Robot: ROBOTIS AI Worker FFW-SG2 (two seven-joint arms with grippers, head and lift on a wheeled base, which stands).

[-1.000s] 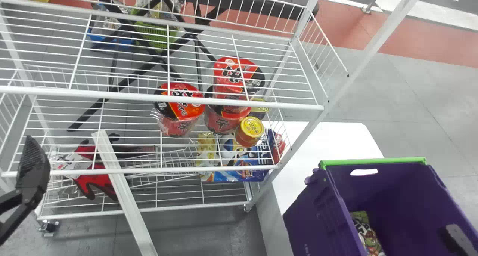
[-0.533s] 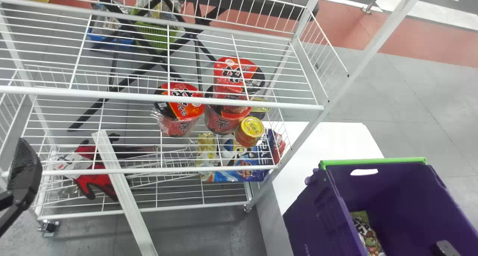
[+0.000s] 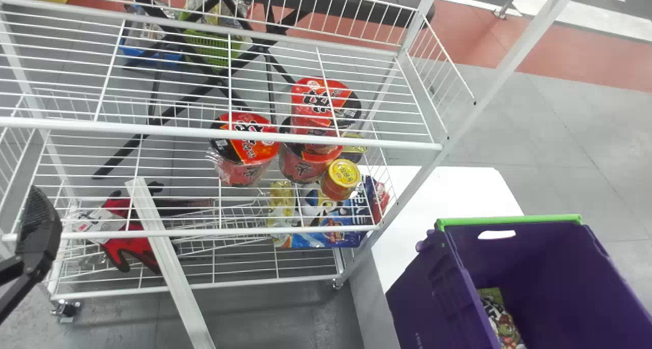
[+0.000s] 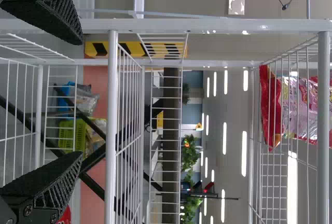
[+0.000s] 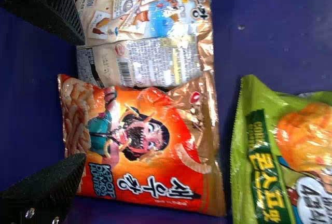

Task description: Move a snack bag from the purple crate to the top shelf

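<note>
At the left edge of the head view stands my left gripper [image 3: 38,232], before the rack; in the left wrist view the left gripper [image 4: 81,98] is open and holds nothing. My right gripper [image 5: 83,99] is open inside the purple crate [image 3: 550,257], its fingers on either side of an orange snack bag [image 5: 140,141] farther off. Beside that bag lies a beige and blue one [image 5: 140,42], and a green bag [image 5: 280,151] lies apart from them. A green-topped bag [image 3: 501,318] shows in the crate in the head view.
Red noodle cups [image 3: 244,145] and a yellow-lidded cup [image 3: 342,175] stand on the rack, above a blue package [image 3: 326,232] and red gloves [image 3: 122,237]. A rack post [image 3: 489,84] rises left of the crate. A red and pink bag [image 4: 301,105] rests on a high shelf.
The right gripper's tip, earlier at the crate's lower right in the head view, has dropped out of that view. My left gripper has shifted slightly. The crate and rack goods have stayed put.
</note>
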